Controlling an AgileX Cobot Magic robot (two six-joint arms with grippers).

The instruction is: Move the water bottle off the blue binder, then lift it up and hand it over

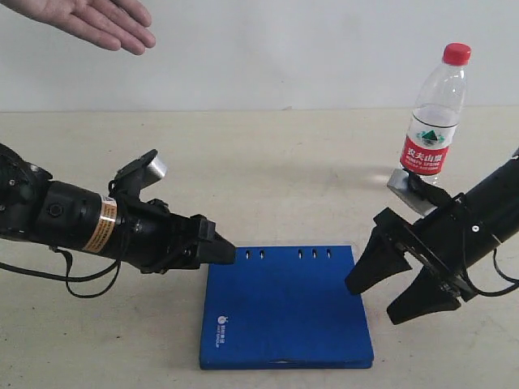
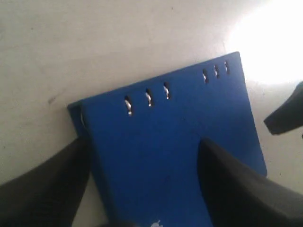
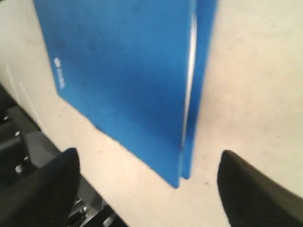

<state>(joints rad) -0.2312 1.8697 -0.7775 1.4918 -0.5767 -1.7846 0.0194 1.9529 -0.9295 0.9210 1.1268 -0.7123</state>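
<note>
Beyond the blue binder (image 1: pixel 284 312), on the right arm's side and well clear of its cover, the water bottle (image 1: pixel 434 121) stands upright on the table (image 1: pixel 268 162). Its base is partly hidden behind the right arm's wrist. Nothing lies on the binder, which is flat with its row of spine holes on the edge away from the camera, so the first step of the task looks done.

The lift and the handover are left. The left gripper (image 1: pixel 215 247) sits at the binder's spine corner with its jaws apart. In its wrist view one finger is over the cover and the other is off the edge, and neither is clamped down. The right gripper (image 1: pixel 397 284) hangs just beside the opposite edge of the binder with its jaws spread wide and nothing between them.

Well beyond the binder on the left arm's side, a person's hand (image 1: pixel 97 20) is held out open above the table, apparently waiting to receive. With both grippers at the binder and neither at the bottle, the binder seems to be what is to be lifted next, though no grasp has yet been made.
</note>
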